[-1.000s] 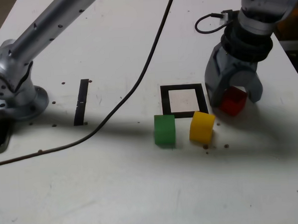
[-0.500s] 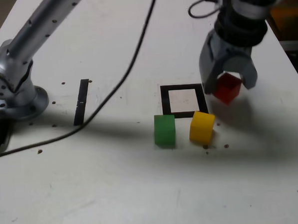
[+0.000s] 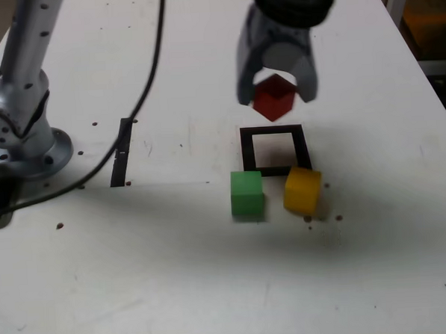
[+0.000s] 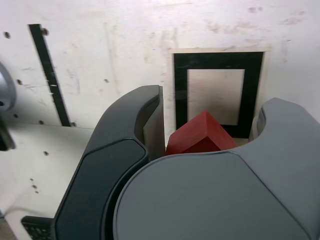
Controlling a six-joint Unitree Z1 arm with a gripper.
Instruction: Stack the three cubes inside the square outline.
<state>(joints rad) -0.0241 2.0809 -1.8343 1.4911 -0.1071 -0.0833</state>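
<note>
**Clerk:** Red cube (image 3: 273, 97), one item: clamped between the jaws of the gripper (image 3: 277, 97) and carried clear of the counter (image 3: 213, 272). It sits cornerwise in the grip, one edge pointing down, as the wrist view shows (image 4: 200, 135). In the exterior view it hangs just above the far edge of the square outline (image 3: 275, 148).

**Auditor:** Remaining stock?

**Clerk:** Green cube (image 3: 247, 193) and yellow cube (image 3: 303, 190), both resting on the counter against the near edge of the outline, green at its corner on the exterior view's left, yellow at the other corner. Black tape strip (image 3: 122, 151), well apart, toward the exterior view's left. Outline centre bare.

**Auditor:** Hazards?

**Clerk:** Three, all judgements. First, the tilt: released as it hangs, the red cube would likely land on an edge and roll, possibly out of the frame. Second, alignment: the outline is only slightly wider than a cube, so a release short of centre would leave it straddling the tape. Third, crowding: the broad jaws, lowered on the near side, could knock the green or yellow cube.

**Auditor:** Changes against the earlier record?

**Clerk:** A second ago the red cube sat low on the counter beside the outline, on the exterior view's right, with the jaws around it. Half a second ago it was already lifted. Now it is higher and has crossed toward the exterior view's left, over the outline. Green and yellow cubes, outline and strip unmoved; the cable has swung left with the arm.
</note>
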